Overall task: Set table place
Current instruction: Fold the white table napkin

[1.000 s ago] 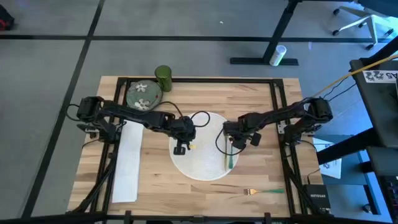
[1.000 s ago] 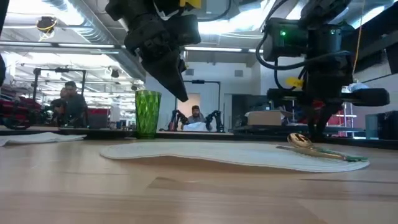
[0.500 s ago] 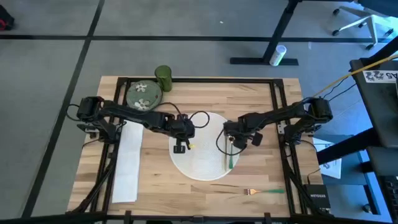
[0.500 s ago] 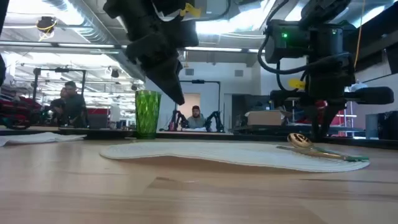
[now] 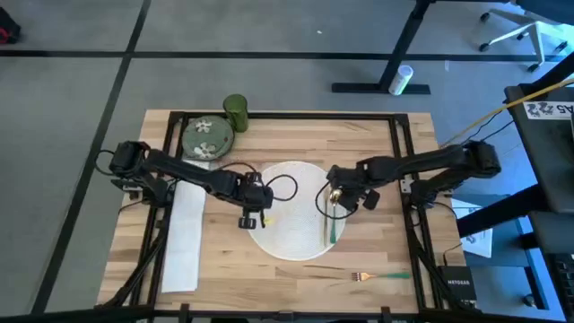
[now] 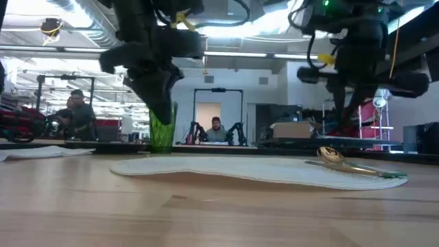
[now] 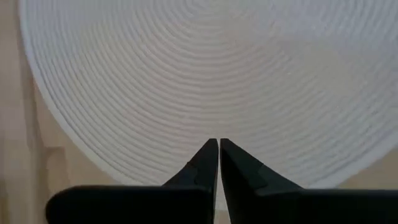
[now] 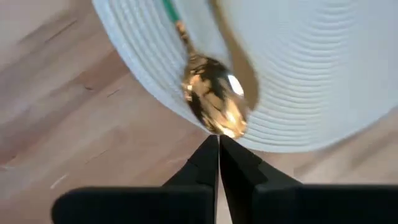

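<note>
Across the middle of the high view spreads the table (image 5: 377, 144), its light planks filling the frame's centre. At its centre lies a round white placemat (image 5: 291, 229). Along the left side sits a white napkin (image 5: 184, 238). At the upper left stand a floral plate (image 5: 207, 136) and green cup (image 5: 235, 111). The left gripper (image 5: 247, 219), fingers clenched empty, hangs over the mat's left edge; the right gripper (image 5: 333, 203), likewise pinched together, hovers by a gold spoon (image 5: 330, 220). A fork (image 5: 377, 276) lies lower right.

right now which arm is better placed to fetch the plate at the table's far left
Left. The left gripper hovers over the placemat's left edge, on the plate's side; the right gripper sits by the spoon, farther away.
</note>
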Robot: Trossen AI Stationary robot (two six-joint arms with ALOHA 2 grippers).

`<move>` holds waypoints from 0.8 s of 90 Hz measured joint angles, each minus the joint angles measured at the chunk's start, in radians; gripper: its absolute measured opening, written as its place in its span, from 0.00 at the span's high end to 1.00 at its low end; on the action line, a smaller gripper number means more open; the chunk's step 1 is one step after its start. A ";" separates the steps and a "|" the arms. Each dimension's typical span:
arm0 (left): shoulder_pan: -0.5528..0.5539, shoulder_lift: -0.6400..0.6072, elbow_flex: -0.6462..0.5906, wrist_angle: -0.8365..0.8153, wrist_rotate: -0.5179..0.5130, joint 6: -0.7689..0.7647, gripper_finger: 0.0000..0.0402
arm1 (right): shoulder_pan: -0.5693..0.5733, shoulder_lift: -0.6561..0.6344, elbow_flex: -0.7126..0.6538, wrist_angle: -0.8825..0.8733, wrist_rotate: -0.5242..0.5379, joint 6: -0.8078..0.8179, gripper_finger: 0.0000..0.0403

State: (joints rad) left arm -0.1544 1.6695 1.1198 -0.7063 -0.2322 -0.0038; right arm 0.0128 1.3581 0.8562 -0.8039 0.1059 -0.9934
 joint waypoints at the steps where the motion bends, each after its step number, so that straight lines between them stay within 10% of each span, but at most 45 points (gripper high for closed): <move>1: -0.003 0.000 0.000 -0.005 -0.003 -0.004 1.00 | 0.000 -0.004 0.000 0.001 -0.001 0.004 1.00; 72: -0.420 -0.077 0.000 -0.378 -0.060 -0.482 1.00 | 0.134 -0.065 0.000 0.505 -0.126 0.155 1.00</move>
State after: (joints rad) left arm -0.5744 1.5927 1.1198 -1.0847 -0.2924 -0.4858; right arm 0.1467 1.2930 0.8562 -0.2990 -0.0200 -0.8384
